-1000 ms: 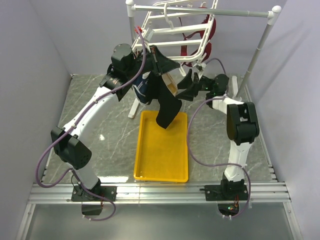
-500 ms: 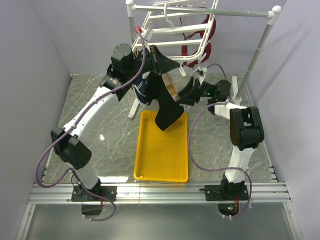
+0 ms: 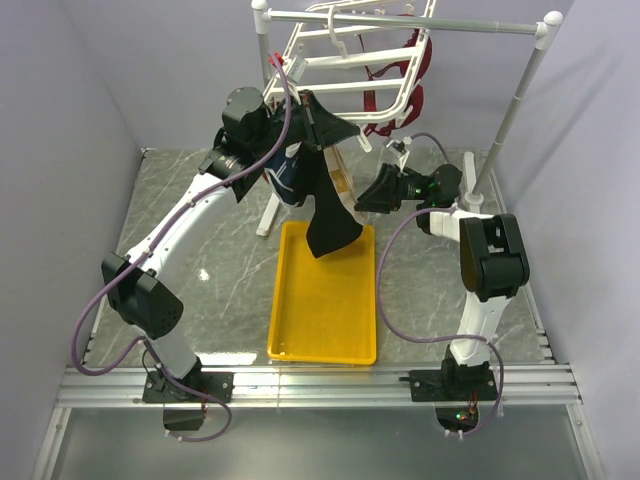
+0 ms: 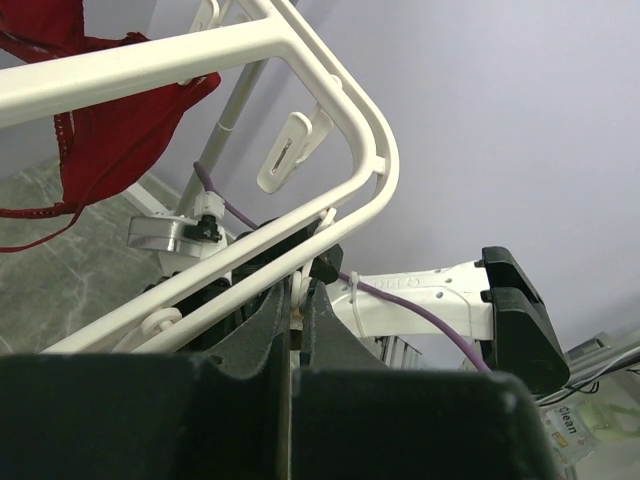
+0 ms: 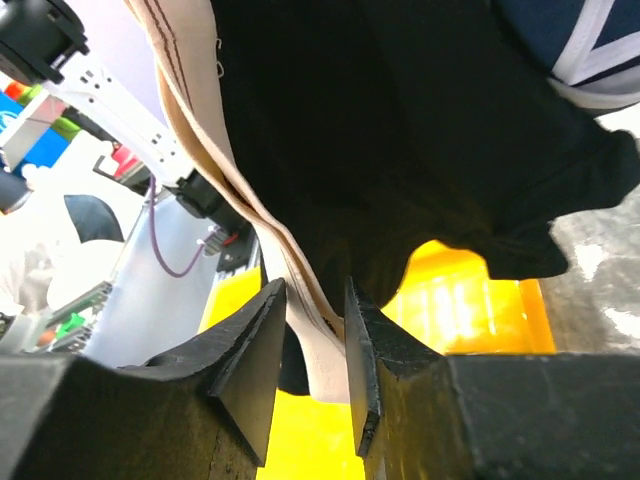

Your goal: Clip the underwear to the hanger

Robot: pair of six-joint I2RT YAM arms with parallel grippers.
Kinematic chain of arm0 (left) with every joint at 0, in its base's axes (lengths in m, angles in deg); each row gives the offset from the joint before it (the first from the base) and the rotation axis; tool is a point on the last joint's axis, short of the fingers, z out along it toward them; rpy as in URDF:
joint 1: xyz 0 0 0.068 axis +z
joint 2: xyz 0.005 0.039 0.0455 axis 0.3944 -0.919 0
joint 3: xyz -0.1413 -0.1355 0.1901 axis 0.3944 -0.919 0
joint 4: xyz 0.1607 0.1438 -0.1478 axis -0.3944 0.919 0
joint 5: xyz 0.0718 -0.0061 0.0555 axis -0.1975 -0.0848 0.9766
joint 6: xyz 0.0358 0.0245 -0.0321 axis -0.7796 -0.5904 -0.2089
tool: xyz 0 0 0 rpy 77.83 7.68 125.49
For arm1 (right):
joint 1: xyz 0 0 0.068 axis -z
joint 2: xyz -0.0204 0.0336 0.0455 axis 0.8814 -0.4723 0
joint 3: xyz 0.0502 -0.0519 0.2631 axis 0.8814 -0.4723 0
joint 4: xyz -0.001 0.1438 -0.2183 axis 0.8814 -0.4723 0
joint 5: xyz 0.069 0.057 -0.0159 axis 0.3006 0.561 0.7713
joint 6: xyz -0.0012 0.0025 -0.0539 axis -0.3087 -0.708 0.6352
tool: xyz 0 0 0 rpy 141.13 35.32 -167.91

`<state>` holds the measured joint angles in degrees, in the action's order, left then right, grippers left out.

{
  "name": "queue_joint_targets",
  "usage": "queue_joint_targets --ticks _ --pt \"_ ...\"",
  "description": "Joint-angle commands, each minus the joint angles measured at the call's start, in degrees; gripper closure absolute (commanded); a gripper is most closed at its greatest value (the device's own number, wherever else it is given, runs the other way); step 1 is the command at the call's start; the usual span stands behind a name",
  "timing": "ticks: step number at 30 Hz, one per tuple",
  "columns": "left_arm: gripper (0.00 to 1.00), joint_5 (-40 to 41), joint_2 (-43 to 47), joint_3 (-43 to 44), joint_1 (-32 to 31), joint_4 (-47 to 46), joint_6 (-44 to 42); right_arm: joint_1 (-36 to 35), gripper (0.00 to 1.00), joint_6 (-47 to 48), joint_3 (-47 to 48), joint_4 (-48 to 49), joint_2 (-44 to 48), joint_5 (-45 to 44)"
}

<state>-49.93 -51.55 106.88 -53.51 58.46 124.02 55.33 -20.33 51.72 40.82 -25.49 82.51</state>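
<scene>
The black underwear (image 3: 325,200) with its beige waistband hangs from the near edge of the white hanger (image 3: 340,60), by my left gripper (image 3: 315,118). In the left wrist view my left gripper (image 4: 297,290) is shut on a small white clip under the hanger's bar (image 4: 200,50). My right gripper (image 3: 368,200) is just right of the hanging cloth. In the right wrist view it (image 5: 312,300) is open, with the beige waistband (image 5: 300,310) loose between its jaws and the black cloth (image 5: 400,130) above. Whether the clip holds the cloth is hidden.
A yellow tray (image 3: 325,310) lies on the table below the underwear. A navy pair with white trim (image 3: 285,175) hangs behind it. A red garment (image 3: 415,60) hangs at the hanger's far side. The white pole stand (image 3: 515,100) rises at the right.
My right gripper has moved a little toward the front and is closing on the underwear's waistband. The underwear's lower end has swung slightly left. The left arm has not moved.
</scene>
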Motion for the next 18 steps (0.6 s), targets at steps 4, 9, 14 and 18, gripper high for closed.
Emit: queue_joint_targets --ticks 4,9,14,18 --pt "1.00 3.47 -0.04 1.22 1.98 -2.38 0.19 0.24 0.67 -3.05 -0.99 25.72 5.66 4.53" --pt "1.00 3.55 -0.31 1.48 1.98 -1.50 -0.42 0.42 0.98 -4.79 0.14 25.90 6.63 4.01" --pt "1.00 4.08 -0.57 0.96 1.98 0.52 -2.96 1.38 1.00 -8.93 2.96 25.81 8.65 3.74" --pt "1.00 4.08 -0.48 -0.10 2.07 0.52 -4.63 1.91 1.00 -11.13 4.63 24.23 10.58 3.74"
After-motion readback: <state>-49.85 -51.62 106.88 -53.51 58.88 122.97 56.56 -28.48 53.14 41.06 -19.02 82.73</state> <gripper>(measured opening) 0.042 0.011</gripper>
